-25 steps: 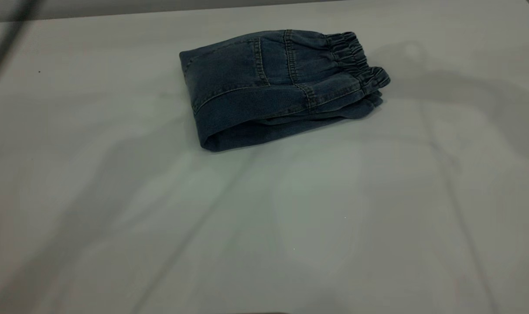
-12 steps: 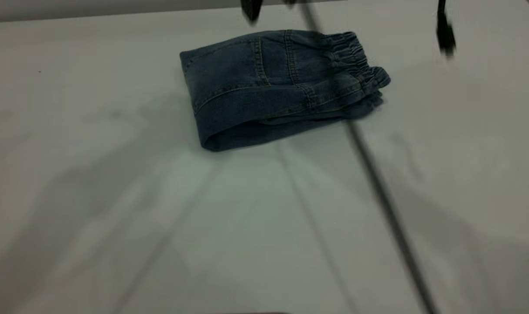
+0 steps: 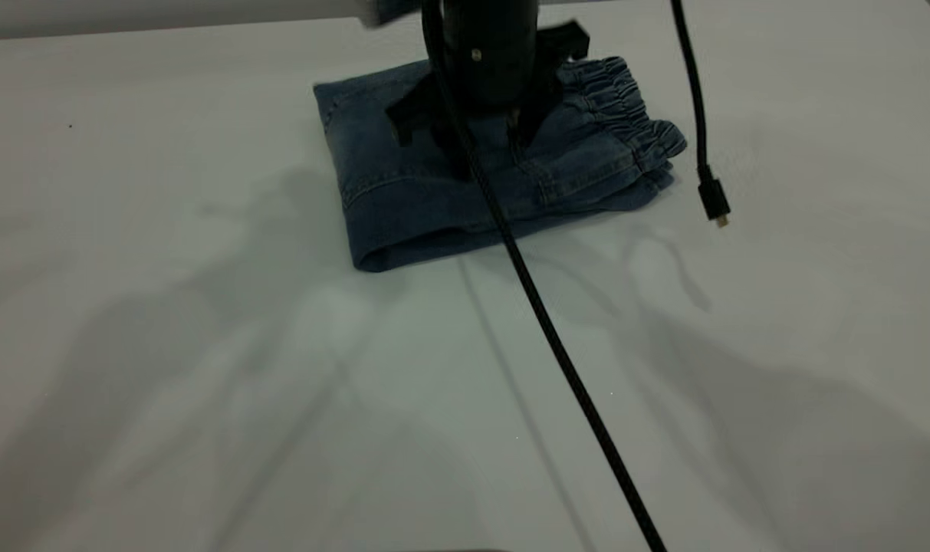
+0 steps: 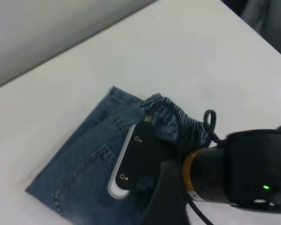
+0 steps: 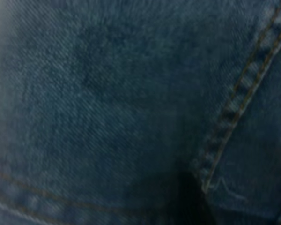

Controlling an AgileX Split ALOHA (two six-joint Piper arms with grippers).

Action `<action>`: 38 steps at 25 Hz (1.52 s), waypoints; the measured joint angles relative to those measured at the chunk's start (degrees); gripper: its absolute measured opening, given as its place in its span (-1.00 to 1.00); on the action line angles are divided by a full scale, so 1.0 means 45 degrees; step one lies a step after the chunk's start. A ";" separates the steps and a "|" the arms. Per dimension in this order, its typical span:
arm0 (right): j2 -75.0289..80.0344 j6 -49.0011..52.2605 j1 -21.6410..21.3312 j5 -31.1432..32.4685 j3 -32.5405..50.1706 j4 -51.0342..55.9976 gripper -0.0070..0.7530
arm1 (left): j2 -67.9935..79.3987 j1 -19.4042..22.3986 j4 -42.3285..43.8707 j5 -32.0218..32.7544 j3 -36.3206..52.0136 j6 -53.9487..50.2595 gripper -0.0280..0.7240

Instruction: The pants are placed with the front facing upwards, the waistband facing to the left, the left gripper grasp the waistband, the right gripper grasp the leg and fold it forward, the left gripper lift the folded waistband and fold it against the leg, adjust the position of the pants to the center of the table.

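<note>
White smooth table [image 3: 127, 307] bare on the left. Small blue denim pants [image 3: 403, 199] with tan stitching lay folded into a compact stack toward the far side of the table, fold edge on the left, layers flat. My right gripper [image 3: 488, 146], the bulky black claw, was down on the middle of the stack. Its wrist view was filled with denim and a stitched seam, so it was touching the cloth or just above it. I could not tell whether it was open or closed. The gathered darker blue waistband [image 3: 626, 115] lay on top at the right end, over the leg hems. A thick black braided cable [image 3: 557, 345] ran across the front of the stack, and a thin black cable with a small plug [image 3: 712, 201] hung just to the right of the pants. My left gripper was not visible. Folding looked done; the step in hand was probably centring. To do it well, I judged I should press evenly on the middle and drag slowly toward the near side, so the top layer would not slide off the bottom one, while keeping the cables off the waistband.
</note>
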 joint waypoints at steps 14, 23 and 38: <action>0.0098 0.4178 0.0000 0.1115 -0.0081 0.5179 0.03 | 0.0000 0.0000 0.0026 0.0887 0.0000 0.0187 0.62; -0.0507 0.3348 0.0000 0.3748 -0.1383 0.2791 0.03 | -0.0114 0.0000 0.0060 0.1128 0.0000 0.0702 0.62; -0.7263 -0.2387 0.0000 0.5662 -0.1957 0.3382 0.03 | -0.4541 0.0000 0.3550 0.4279 -0.0013 -0.1147 0.62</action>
